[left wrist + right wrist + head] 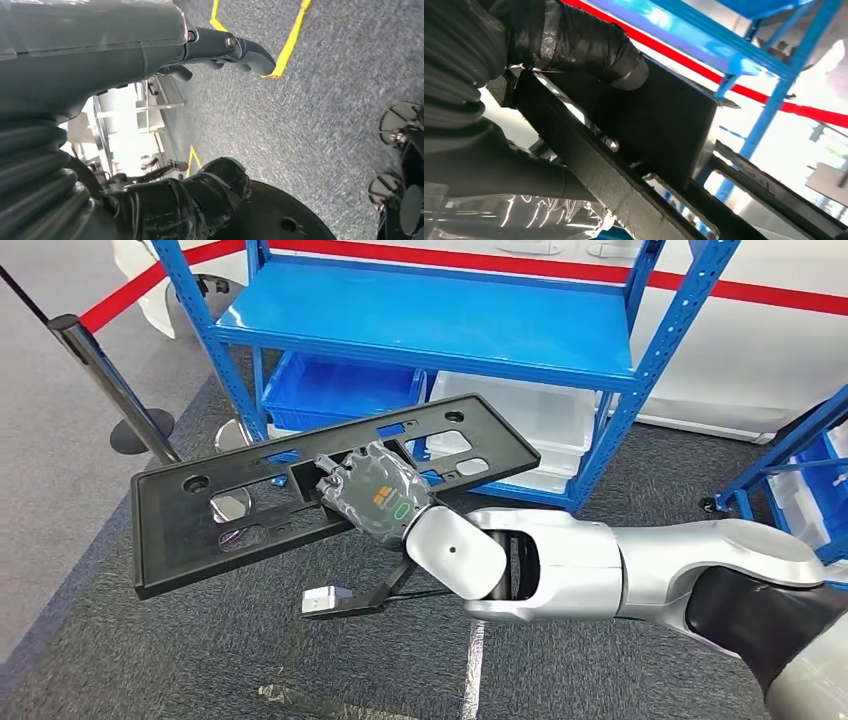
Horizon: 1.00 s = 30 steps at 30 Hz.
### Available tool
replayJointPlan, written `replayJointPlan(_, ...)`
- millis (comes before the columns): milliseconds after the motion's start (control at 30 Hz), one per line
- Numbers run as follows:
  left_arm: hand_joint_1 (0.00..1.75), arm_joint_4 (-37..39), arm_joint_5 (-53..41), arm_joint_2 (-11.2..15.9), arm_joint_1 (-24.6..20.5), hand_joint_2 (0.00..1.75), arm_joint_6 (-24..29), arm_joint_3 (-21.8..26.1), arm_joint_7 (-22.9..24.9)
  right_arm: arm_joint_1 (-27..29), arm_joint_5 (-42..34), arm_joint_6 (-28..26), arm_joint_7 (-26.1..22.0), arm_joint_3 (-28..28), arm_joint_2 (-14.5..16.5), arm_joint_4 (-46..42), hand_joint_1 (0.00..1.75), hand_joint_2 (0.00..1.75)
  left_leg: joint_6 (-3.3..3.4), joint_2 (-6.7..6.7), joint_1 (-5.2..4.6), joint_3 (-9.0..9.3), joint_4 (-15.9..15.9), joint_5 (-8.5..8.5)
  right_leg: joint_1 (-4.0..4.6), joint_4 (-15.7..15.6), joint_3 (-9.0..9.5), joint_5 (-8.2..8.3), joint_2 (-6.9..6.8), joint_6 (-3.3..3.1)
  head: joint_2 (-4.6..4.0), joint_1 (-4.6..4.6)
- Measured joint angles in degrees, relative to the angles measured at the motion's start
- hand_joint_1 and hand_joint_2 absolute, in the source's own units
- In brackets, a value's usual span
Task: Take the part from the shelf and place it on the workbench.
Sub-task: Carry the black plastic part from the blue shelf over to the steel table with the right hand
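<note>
Robot hand on the right arm [375, 495] grips the black part [200, 520], a long flat panel with several cut-outs, near its middle. Taking it there looks deliberate: roughly equal lengths reach out to either side of the robot hand, so the panel balances instead of drooping at one end. It is still tilted, the end toward the shelf [430, 325] riding higher than the end on the other side of the robot hand. In the right wrist view the thumb [589, 45] lies across one face of the part [664, 125], with the darker fingers apparently underneath, which would make this a clamp through or around an edge of a cut-out.

Beyond the robot hand stands the blue shelf, its upper board bare, and the part hangs clear of it over the grey carpet, touching nothing else. So the lift-off seems done and the carry to the surface remains; the shelf's upper board is a visible surface.

Left robot hand [220, 50] hangs beside the body over the floor, fingers loosely extended and holding nothing. A wide panel could clip the shelf post when turning.
</note>
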Motion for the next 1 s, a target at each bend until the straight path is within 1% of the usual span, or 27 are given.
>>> replayJointPlan(33, 0.0, -0.01, 0.0, 0.0, 0.01, 1.75, 0.02, 0.0, 0.05, 0.01, -0.02, -0.06, 0.0, 0.0, 0.07, 0.09, 1.75, 1.75, -0.18, 0.91, 0.1, 2.08, -3.78, 1.59, -0.11, 0.29, -0.08, -0.12, -0.45, 0.25, 0.0, -0.02)
replayJointPlan(67, 0.0, -0.01, 0.0, 0.01, -0.02, 1.75, 0.03, 0.0, 0.09, 0.0, -0.04, -0.14, 0.0, -0.01, 0.1, 0.18, 1.75, 1.75, -0.07, 1.84, -0.07, 3.93, -7.2, 2.71, -0.1, 0.66, -0.2, -0.3, -0.82, 0.63, 0.0, -0.09)
replayJointPlan(100, 0.0, -0.01, 0.0, 0.02, -0.05, 1.75, 0.03, 0.0, 0.13, 0.01, -0.08, -0.21, -0.01, -0.01, 0.12, 0.28, 1.75, 1.75, 0.39, 2.46, -0.26, 5.08, -9.48, 3.29, -0.01, 0.93, -0.31, -0.4, -1.22, 1.04, 0.0, -0.08)
replayJointPlan(133, 0.0, -0.01, 0.0, 0.03, -0.07, 1.75, 0.03, 0.0, 0.14, 0.01, -0.12, -0.29, -0.02, -0.02, 0.15, 0.38, 1.75, 1.75, 0.97, 2.74, -0.49, 5.46, -10.52, 3.37, 0.14, 1.1, -0.4, -0.45, -1.62, 1.42, 0.0, -0.09)
replayJointPlan(200, 0.0, 0.0, 0.0, 0.06, -0.05, 1.75, 0.04, 0.0, 0.17, 0.02, -0.16, -0.4, -0.04, -0.02, 0.28, 0.55, 1.75, 1.75, 2.39, 1.81, -0.7, 5.12, -10.67, 3.64, 0.31, 1.08, -0.48, -0.37, -2.51, 2.1, 0.0, -0.03)
replayJointPlan(233, 0.0, 0.0, 0.0, 0.05, 0.0, 1.75, 0.04, 0.0, 0.19, 0.02, -0.16, -0.44, -0.04, -0.02, 0.35, 0.63, 1.75, 1.75, 2.94, 1.28, -0.65, 5.02, -10.88, 3.92, 0.22, 1.33, -0.65, -0.7, -2.14, 2.42, 0.0, -0.04)
replayJointPlan(267, 0.0, 0.0, 0.0, 0.05, 0.03, 1.75, 0.04, 0.0, 0.21, 0.0, -0.16, -0.46, -0.04, -0.02, 0.4, 0.74, 1.75, 1.75, 3.49, 0.82, -0.56, 4.96, -11.12, 4.25, 0.11, 2.29, -1.07, -1.59, -1.22, 2.66, 0.0, -0.02)
replayJointPlan(300, 0.0, 0.0, 0.0, 0.05, 0.04, 1.75, 0.04, 0.0, 0.24, 0.01, -0.16, -0.5, -0.04, -0.02, 0.43, 0.85, 1.75, 1.75, 3.99, 0.39, -0.45, 4.9, -11.37, 4.56, 0.02, 4.43, -1.99, -3.14, 0.12, 2.82, 0.0, 0.0)
replayJointPlan(333, 0.0, 0.0, 0.0, 0.04, 0.03, 1.75, 0.03, 0.0, 0.27, 0.05, -0.17, -0.54, -0.04, -0.02, 0.43, 0.96, 1.75, 1.75, 4.33, -0.05, -0.44, 4.74, -11.45, 4.77, -0.02, 7.62, -3.34, -5.08, 1.59, 2.86, 0.0, 0.03)
replayJointPlan(367, 0.0, 0.0, 0.0, 0.04, 0.0, 1.75, 0.03, 0.0, 0.3, 0.14, -0.18, -0.59, -0.04, -0.02, 0.43, 1.08, 1.75, 1.75, 4.57, -0.53, -0.48, 4.53, -11.43, 4.93, 0.01, 11.4, -4.91, -6.96, 2.47, 2.84, 0.0, 0.04)
replayJointPlan(400, 0.0, 0.0, 0.0, 0.05, -0.04, 1.75, 0.03, 0.0, 0.33, 0.28, -0.2, -0.62, -0.04, -0.01, 0.43, 1.22, 1.75, 1.75, 4.69, -1.17, -0.54, 4.31, -11.39, 5.05, 0.06, 14.67, -6.3, -8.17, 2.9, 2.84, 0.0, 0.06)
replayJointPlan(433, 0.0, 0.0, 0.0, 0.05, -0.06, 1.75, 0.03, 0.0, 0.34, 0.41, -0.24, -0.65, -0.04, 0.0, 0.43, 1.37, 1.75, 1.75, 4.74, -1.87, -0.59, 4.12, -11.3, 5.16, 0.06, 16.29, -6.91, -8.33, 3.08, 2.83, 0.0, 0.06)
replayJointPlan(467, 0.0, 0.0, 0.0, 0.05, -0.05, 1.75, 0.03, 0.0, 0.35, 0.49, -0.28, -0.67, -0.04, 0.01, 0.43, 1.53, 1.75, 1.75, 4.72, -2.6, -0.6, 3.95, -11.15, 5.23, 0.04, 15.87, -6.55, -7.48, 3.17, 2.78, 0.0, 0.05)
replayJointPlan(500, 0.0, 0.0, 0.0, 0.04, -0.02, 1.75, 0.03, 0.0, 0.34, 0.5, -0.32, -0.68, -0.03, 0.0, 0.43, 1.66, 1.75, 1.75, 4.65, -3.35, -0.57, 3.82, -10.94, 5.26, -0.01, 13.38, -5.21, -5.8, 3.37, 2.69, 0.0, 0.07)
replayJointPlan(567, 0.0, 0.0, 0.0, 0.03, 0.0, 1.75, 0.03, 0.0, 0.31, 0.41, -0.33, -0.69, 0.0, -0.02, 0.43, 1.88, 1.75, 1.75, 4.26, -4.73, -0.48, 3.34, -10.32, 5.26, -0.22, 6.25, -1.7, -2.94, 5.46, 2.42, 0.0, 0.06)
replayJointPlan(600, 0.0, 0.0, 0.0, 0.02, -0.03, 1.75, 0.03, 0.0, 0.29, 0.37, -0.34, -0.7, 0.01, -0.03, 0.43, 1.98, 1.75, 1.75, 3.9, -5.37, -0.45, 2.93, -10.09, 5.36, -0.28, 3.85, -0.56, -2.32, 6.57, 2.33, 0.0, 0.04)
replayJointPlan(633, 0.0, 0.0, 0.0, 0.01, -0.04, 1.75, 0.03, 0.0, 0.27, 0.37, -0.34, -0.71, 0.01, -0.03, 0.43, 2.09, 1.75, 1.75, 3.45, -5.94, -0.39, 2.48, -9.95, 5.55, -0.25, 2.61, -0.1, -2.25, 7.42, 2.24, 0.0, 0.04)
replayJointPlan(667, 0.0, 0.0, 0.0, 0.01, -0.01, 1.75, 0.04, 0.0, 0.25, 0.38, -0.35, -0.71, 0.01, -0.04, 0.44, 2.19, 1.75, 1.75, 2.94, -6.53, -0.32, 2.08, -9.98, 5.85, -0.14, 2.41, -0.1, -2.28, 7.53, 2.15, 0.0, 0.03)
replayJointPlan(700, 0.0, 0.0, 0.0, 0.03, 0.1, 1.75, 0.05, 0.0, 0.25, 0.38, -0.36, -0.72, 0.0, -0.05, 0.46, 2.26, 1.75, 1.75, 2.52, -7.15, -0.18, 1.82, -10.14, 6.14, -0.21, 2.29, -0.15, -2.13, 6.95, 1.94, 0.0, 0.03)
replayJointPlan(733, 0.0, 0.0, 0.0, 0.06, 0.2, 1.75, 0.07, 0.0, 0.24, 0.35, -0.36, -0.72, 0.0, -0.05, 0.5, 2.33, 1.75, 1.75, 2.19, -6.93, -0.17, 1.54, -10.01, 6.12, -0.3, 2.05, -0.11, -1.92, 6.3, 1.67, 0.0, 0.02)
replayJointPlan(800, 0.0, 0.0, 0.0, 0.1, 0.28, 1.75, 0.09, -0.01, 0.24, 0.22, -0.36, -0.75, 0.0, -0.07, 0.57, 2.43, 1.75, 1.75, 1.64, -4.46, -0.34, 0.16, -7.37, 4.42, -0.53, 1.61, 0.06, -1.52, 4.89, 1.07, 0.0, -0.32)
replayJointPlan(833, 0.0, 0.0, 0.0, 0.09, 0.25, 1.75, 0.08, -0.01, 0.24, 0.18, -0.37, -0.76, 0.01, -0.07, 0.59, 2.48, 1.75, 1.75, 1.41, -2.67, -0.39, -1.18, -4.46, 2.76, -0.4, 1.53, 0.1, -1.43, 4.16, 0.89, 0.0, -0.46)
replayJointPlan(867, 0.0, 0.0, 0.0, 0.07, 0.22, 1.75, 0.04, -0.01, 0.23, 0.19, -0.4, -0.76, 0.01, -0.07, 0.59, 2.54, 1.75, 1.75, 1.19, -1.5, -0.36, -2.8, -0.83, 0.98, -0.26, 1.53, 0.03, -1.38, 3.42, 0.75, 0.0, -0.59)
replayJointPlan(900, 0.0, 0.0, 0.0, 0.06, 0.17, 1.75, -0.02, -0.01, 0.21, 0.21, -0.46, -0.74, 0.01, -0.07, 0.58, 2.63, 1.75, 1.75, 1.04, -0.95, -0.3, -4.25, 2.48, -0.35, -0.11, 1.56, -0.06, -1.37, 2.62, 0.68, 0.0, -0.58)
replayJointPlan(933, 0.0, 0.0, 0.0, 0.05, 0.14, 1.75, -0.09, -0.01, 0.19, 0.26, -0.53, -0.73, 0.01, -0.07, 0.58, 2.73, 1.75, 1.75, 0.98, -0.66, -0.27, -4.96, 4.41, -0.86, 0.0, 1.59, -0.13, -1.38, 1.82, 0.67, 0.0, -0.58)
replayJointPlan(967, 0.0, 0.0, 0.0, 0.05, 0.12, 1.75, -0.17, -0.01, 0.15, 0.27, -0.61, -0.71, 0.01, -0.07, 0.58, 2.82, 1.75, 1.75, 1.02, -0.47, -0.28, -4.62, 4.38, -0.45, 0.08, 1.62, -0.18, -1.38, 1.04, 0.67, 0.0, -0.59)
replayJointPlan(1000, 0.0, 0.0, 0.0, 0.05, 0.12, 1.75, -0.22, -0.02, 0.12, 0.25, -0.67, -0.67, 0.01, -0.08, 0.58, 2.88, 1.75, 1.75, 1.16, -0.19, -0.33, -3.07, 2.1, 0.81, 0.15, 1.64, -0.19, -1.38, 0.35, 0.68, 0.0, -0.6)
